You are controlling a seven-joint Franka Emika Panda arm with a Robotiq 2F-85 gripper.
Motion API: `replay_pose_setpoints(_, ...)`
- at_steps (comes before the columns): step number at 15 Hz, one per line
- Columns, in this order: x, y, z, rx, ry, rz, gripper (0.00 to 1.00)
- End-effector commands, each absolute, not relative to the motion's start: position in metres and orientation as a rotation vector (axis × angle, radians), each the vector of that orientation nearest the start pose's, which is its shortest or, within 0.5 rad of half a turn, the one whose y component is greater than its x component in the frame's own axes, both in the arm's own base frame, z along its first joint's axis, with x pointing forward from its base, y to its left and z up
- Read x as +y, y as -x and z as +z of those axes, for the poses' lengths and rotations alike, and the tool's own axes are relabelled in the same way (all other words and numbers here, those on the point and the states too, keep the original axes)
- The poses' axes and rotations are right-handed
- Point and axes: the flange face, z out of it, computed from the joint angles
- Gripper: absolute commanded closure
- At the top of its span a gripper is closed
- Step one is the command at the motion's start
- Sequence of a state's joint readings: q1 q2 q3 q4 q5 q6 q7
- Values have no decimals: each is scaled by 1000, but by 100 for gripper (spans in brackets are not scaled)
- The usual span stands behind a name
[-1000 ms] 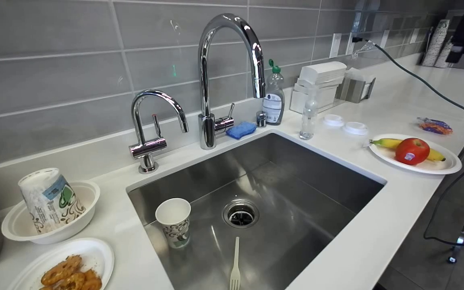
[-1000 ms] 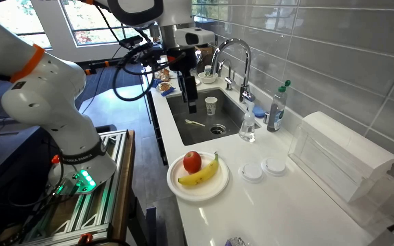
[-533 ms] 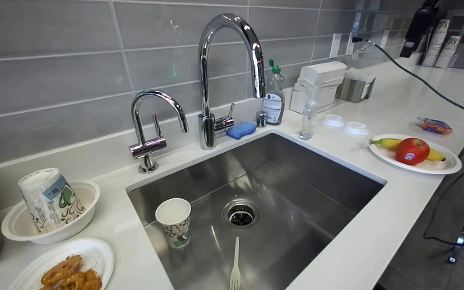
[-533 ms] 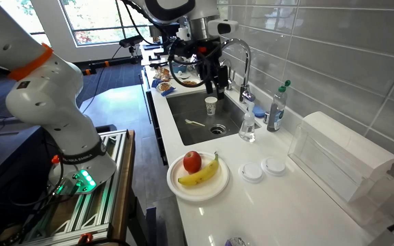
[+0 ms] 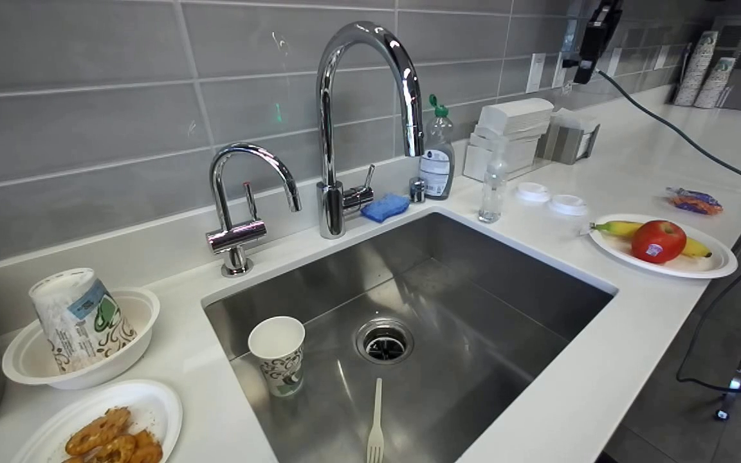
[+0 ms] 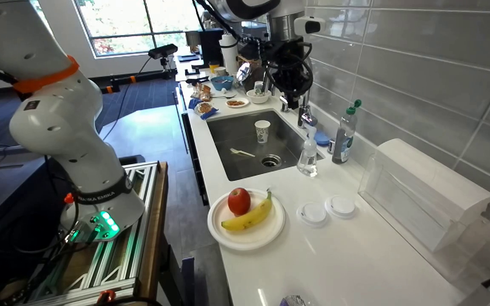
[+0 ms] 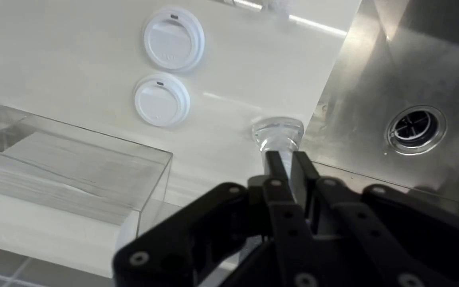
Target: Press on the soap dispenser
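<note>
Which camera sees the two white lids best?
The wrist view. It looks down on both lids, so they look biggest and roundest, and their dark slots show. Both exterior views have the two lids too, but smaller and squashed by the slant.

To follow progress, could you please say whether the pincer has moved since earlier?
Yes: in an exterior view, the pincer has moved rightward in the picture, now overlapping the tall faucet.
</note>
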State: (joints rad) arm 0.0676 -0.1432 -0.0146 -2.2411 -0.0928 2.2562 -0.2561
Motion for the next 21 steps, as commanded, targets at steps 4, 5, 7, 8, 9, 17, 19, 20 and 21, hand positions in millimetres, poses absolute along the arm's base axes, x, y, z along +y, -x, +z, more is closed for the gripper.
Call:
replay_pose_setpoints(4, 50, -559, 416, -625, 3121, -170, 100)
replay_pose_setpoints(5, 53, -563, 412, -627, 3114, -162, 100)
replay_pose_setpoints(7, 59, -572, 405, -630, 3103, -163, 100)
replay_pose_setpoints(8, 62, -576, 403, -631, 3098, -159, 100)
replay_pose_setpoints(9, 57, -564, 408, -619, 3126, -170, 99)
replay_pose_setpoints(17, 65, -581, 389, -610, 3086, -177, 100)
replay_pose_setpoints(19, 69, -588, 383, -602, 3074, -182, 100)
replay_pose_setpoints(20, 70, -591, 380, -602, 3071, -190, 100)
replay_pose_setpoints(21, 71, -594, 379, -602, 3073, -201, 100)
